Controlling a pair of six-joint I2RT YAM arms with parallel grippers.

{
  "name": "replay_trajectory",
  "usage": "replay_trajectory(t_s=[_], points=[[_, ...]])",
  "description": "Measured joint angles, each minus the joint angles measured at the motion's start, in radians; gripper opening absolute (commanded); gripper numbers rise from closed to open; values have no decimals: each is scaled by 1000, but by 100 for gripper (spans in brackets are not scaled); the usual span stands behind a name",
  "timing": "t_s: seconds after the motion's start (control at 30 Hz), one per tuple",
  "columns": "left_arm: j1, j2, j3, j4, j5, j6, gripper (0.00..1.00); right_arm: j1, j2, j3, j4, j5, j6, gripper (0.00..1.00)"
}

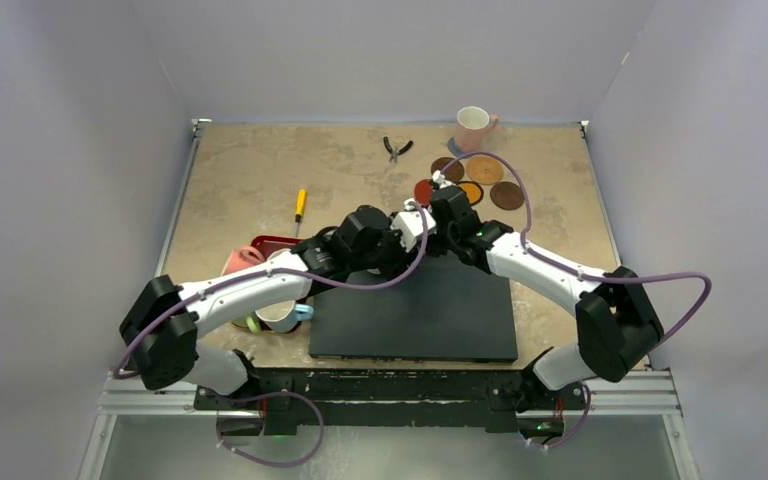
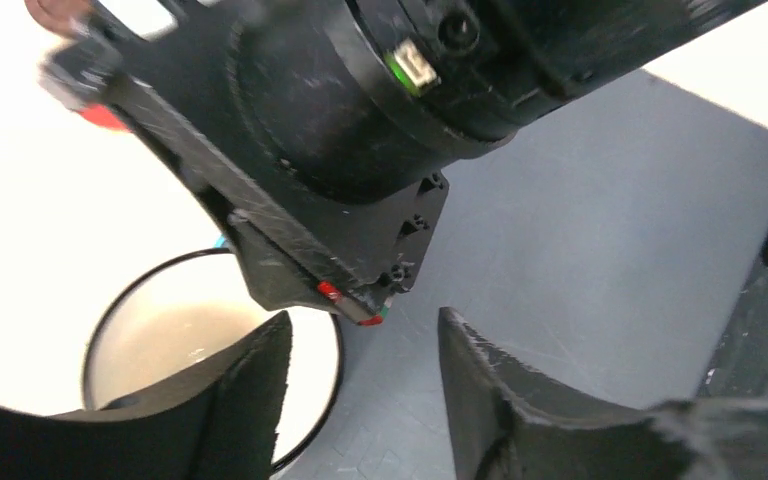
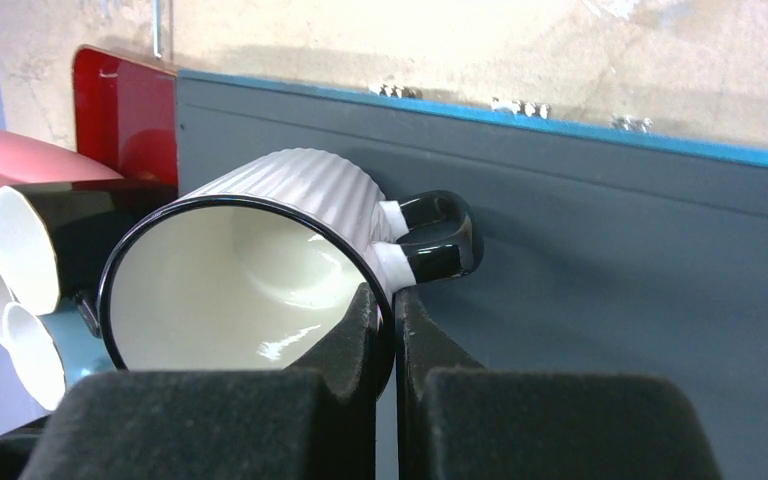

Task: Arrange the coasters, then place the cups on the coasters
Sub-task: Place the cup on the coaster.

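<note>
A white ribbed cup [image 3: 280,200] with a black handle [image 3: 440,235] is over the dark mat [image 3: 610,300]. My right gripper [image 3: 392,320] is shut on its rim beside the handle. In the left wrist view the cup's opening [image 2: 160,340] lies lower left, and my left gripper [image 2: 365,390] stands open beside it with the cup's rim and mat between its fingers. From above, both grippers meet at the mat's rear edge, left [image 1: 392,250] and right [image 1: 422,238], hiding the cup. Several coasters [image 1: 484,170] lie at the back right. A pale pink cup [image 1: 474,127] stands on a grey-blue coaster [image 1: 457,147].
A red tray [image 1: 270,243] left of the mat [image 1: 420,310] holds more cups: salmon pink [image 1: 240,262], black [image 3: 80,235], light blue [image 3: 60,350]. Pliers [image 1: 396,149] lie at the back and a yellow-handled screwdriver [image 1: 300,204] behind the tray.
</note>
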Motion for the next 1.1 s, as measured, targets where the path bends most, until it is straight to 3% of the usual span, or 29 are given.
replay_trajectory(t_s=[0.43, 0.67, 0.87, 1.1], points=[[49, -300, -60, 126, 26, 6, 72, -8, -63, 140, -309, 281, -90, 0], [164, -312, -60, 140, -108, -43, 79, -95, -42, 307, -413, 370, -155, 0], [194, -287, -60, 111, -275, -72, 81, -214, 65, 435, -420, 381, -210, 0], [208, -272, -60, 88, -340, -76, 82, -300, 293, 625, -436, 381, -301, 0]])
